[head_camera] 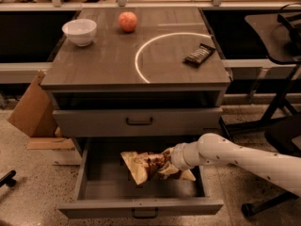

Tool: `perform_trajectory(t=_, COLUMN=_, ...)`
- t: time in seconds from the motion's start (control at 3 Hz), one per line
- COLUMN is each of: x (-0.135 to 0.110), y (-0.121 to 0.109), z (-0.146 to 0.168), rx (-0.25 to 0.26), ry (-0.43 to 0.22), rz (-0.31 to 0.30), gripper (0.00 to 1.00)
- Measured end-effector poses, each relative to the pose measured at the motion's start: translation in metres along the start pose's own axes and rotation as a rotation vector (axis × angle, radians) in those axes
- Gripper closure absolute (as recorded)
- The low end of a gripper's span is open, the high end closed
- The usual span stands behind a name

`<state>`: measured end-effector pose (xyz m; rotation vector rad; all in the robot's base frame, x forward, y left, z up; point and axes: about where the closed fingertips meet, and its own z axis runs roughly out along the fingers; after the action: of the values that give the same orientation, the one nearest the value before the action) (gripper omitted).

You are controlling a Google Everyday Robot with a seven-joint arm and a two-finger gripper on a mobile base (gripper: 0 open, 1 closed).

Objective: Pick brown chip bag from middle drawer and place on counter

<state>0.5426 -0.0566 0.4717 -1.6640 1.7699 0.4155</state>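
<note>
The middle drawer (141, 206) is pulled open at the bottom of the cabinet. The brown chip bag (141, 166) is inside it, crumpled and tilted, with its left corner raised. My white arm reaches in from the right. My gripper (165, 164) is at the bag's right half, pressed into it and shut on it, with the fingers mostly buried in the bag. The counter (103, 60), with its thin white arc, lies above.
On the counter stand a white bowl (80, 31) at the back left, an apple (127, 21) beside it and a small dark candy bar (199, 54) at the right. The upper handled drawer (138, 121) is closed. A cardboard box (30, 109) leans at the left; a dark chair (277, 27) stands at the right.
</note>
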Motion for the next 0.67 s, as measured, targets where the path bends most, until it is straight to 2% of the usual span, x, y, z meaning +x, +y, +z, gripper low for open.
perform_trajectory(t=0.33, x=0.0, y=-0.003, z=-0.041, rx=0.028, ry=-0.057, rz=-0.014, gripper=1.0)
perform_trajectory(t=0.67, x=-0.005, y=-0.011, z=-0.12, rx=0.027, ry=-0.136, rz=-0.039, gripper=1.0)
